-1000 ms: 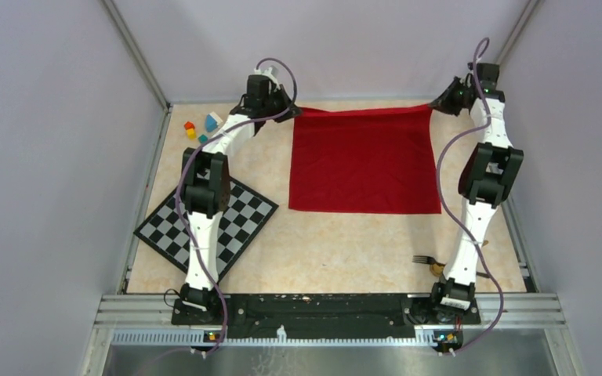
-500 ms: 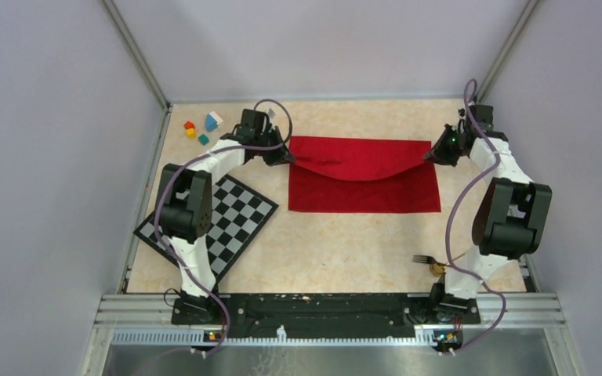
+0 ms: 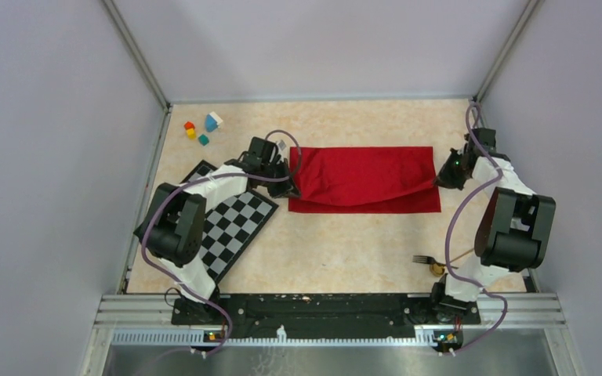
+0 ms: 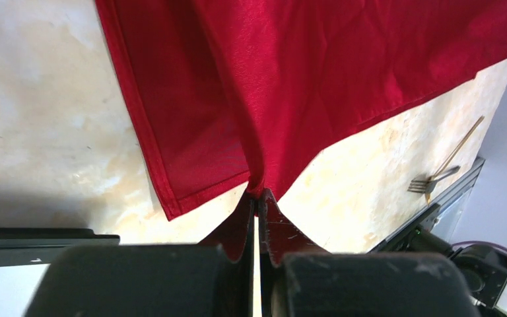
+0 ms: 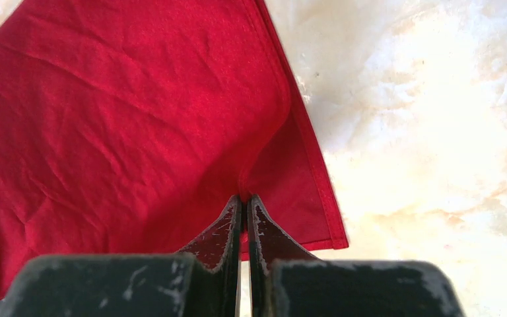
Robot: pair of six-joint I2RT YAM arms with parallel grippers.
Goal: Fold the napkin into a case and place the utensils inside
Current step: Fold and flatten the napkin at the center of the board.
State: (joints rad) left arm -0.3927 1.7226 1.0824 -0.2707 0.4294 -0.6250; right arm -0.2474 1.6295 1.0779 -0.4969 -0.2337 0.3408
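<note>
Napkin: lies mid-tabletop, doubled over, upper layer sagging toward the near edge. Shares the surface with coloured blocks at far left and a checkered mat nearer. Hangs by its left corner from the clenched left hand, by its right corner from the equally clenched right hand. Sits well apart from fork and spoon at near right, by the right arm's base

The left arm and right arm both pair white link shells with chunky black joint housings, and a purplish-grey cable loops loosely along each. The jaws are dark wedges tapering to thin tips, scratched pale. Behind the jaws sit blocky matte-black bodies.
</note>
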